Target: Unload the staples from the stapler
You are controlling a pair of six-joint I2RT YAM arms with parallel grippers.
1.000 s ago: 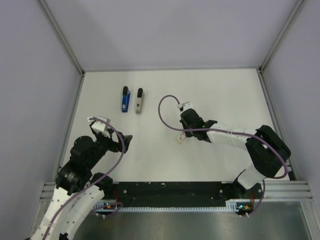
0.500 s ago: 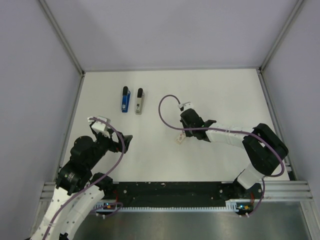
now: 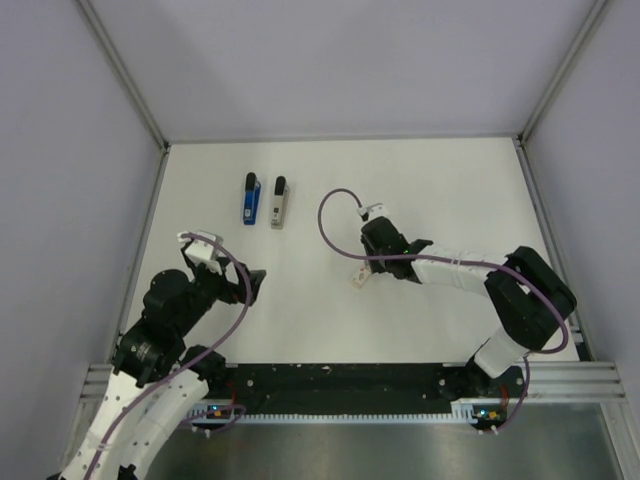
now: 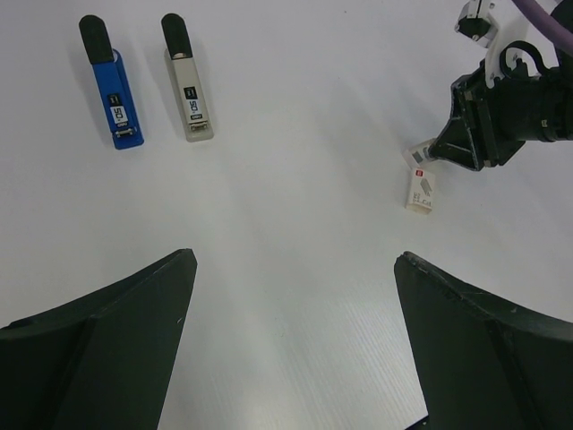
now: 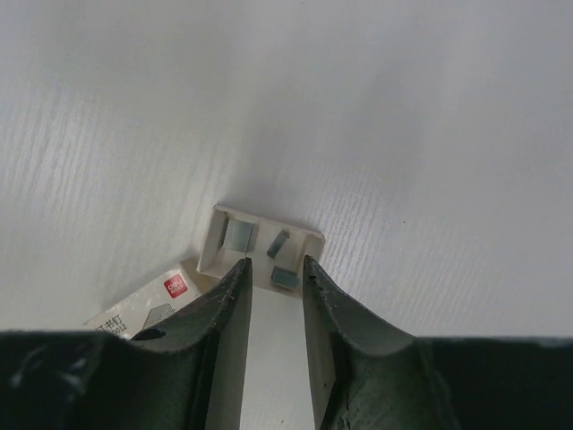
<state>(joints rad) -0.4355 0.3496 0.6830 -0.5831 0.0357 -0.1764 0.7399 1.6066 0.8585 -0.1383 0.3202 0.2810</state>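
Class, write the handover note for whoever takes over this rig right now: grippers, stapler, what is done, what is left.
Left gripper: open, empty, hovering.
Right gripper: fingers narrowly apart over the small white box holding grey strips; grip unclear.
Blue stapler and grey stapler lie side by side, apart, beyond the left gripper.
Done: no visible work on either stapler.
Left: whether staples remain inside cannot be seen; check both staplers.

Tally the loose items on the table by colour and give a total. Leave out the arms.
Blue stapler: 1
Grey stapler: 1
Whitish box parts: 2
Total: 4
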